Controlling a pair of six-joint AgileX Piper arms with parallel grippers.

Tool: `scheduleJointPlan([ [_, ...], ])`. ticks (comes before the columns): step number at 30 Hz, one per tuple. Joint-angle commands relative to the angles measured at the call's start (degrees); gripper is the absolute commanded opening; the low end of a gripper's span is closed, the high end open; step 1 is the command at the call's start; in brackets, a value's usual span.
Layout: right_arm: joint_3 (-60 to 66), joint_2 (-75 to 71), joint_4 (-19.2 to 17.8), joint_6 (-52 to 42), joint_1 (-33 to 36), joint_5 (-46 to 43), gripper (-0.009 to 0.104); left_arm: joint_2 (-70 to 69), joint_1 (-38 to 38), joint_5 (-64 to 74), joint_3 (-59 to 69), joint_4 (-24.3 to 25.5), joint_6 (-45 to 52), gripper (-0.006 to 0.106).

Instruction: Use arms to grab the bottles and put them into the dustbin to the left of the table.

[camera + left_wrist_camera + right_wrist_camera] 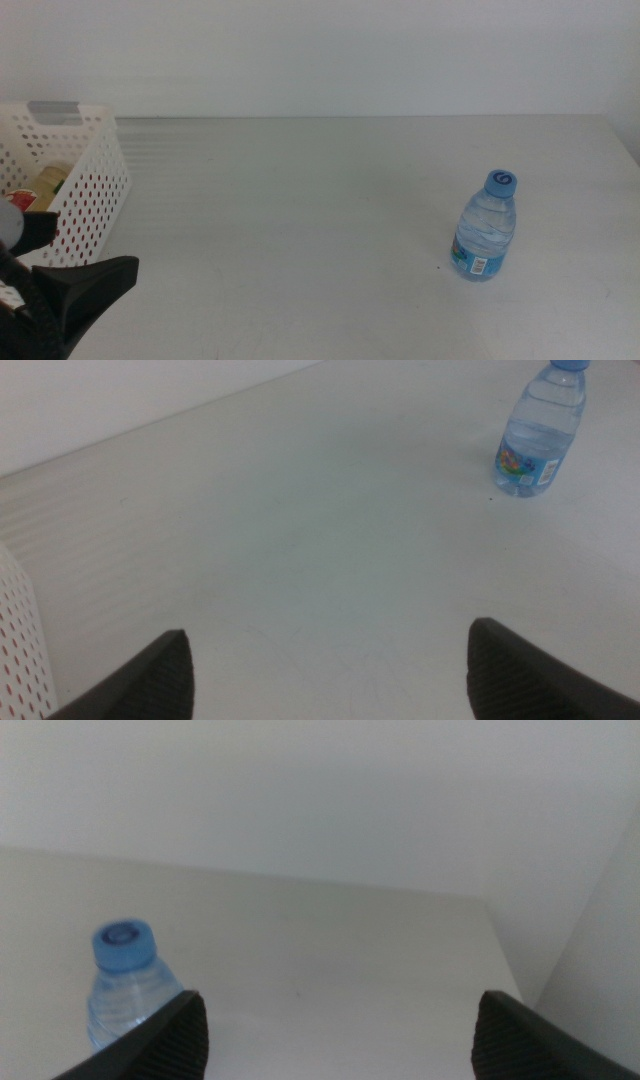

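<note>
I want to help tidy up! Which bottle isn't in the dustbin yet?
The water bottle with the blue cap. It stands upright, alone on the table, while the other items already lie in the dustbin.

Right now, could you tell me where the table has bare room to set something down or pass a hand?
The widest bare stretch of the table lies between the dustbin and the water bottle. The strip behind the bottle is bare too. It is crowded only at the near left, where the open left gripper sits beside the dustbin.
</note>
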Motion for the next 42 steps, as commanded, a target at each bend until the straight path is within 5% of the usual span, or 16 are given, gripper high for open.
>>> scheduleJointPlan([
  [1, -1.58, 3.37, -1.77, -0.56, -0.29, -6.0, 0.084, 0.16, -0.2, -3.74, -1.32, -0.3, -0.59, 0.09],
  [9, 7.26, 11.6, -7.43, 7.8, -0.29, -25.33, 0.084, 0.16, -0.2, -3.74, -1.32, -0.3, -0.59, 0.09],
  [19, 12.22, 25.34, -20.48, 14.9, -0.18, -46.67, 0.084, 0.16, -0.2, -3.74, -1.32, -0.3, -0.59, 0.09],
  [32, 11.36, 55.31, -27.92, 14.39, -0.18, -78.0, 0.084, 0.16, -0.2, -3.74, -1.32, -0.3, -0.59, 0.09],
  [42, 6.06, 67.99, -29.95, 8.91, -0.18, -83.5, 0.084, 0.16, -0.2, -3.74, -1.32, -0.3, -0.59, 0.09],
])
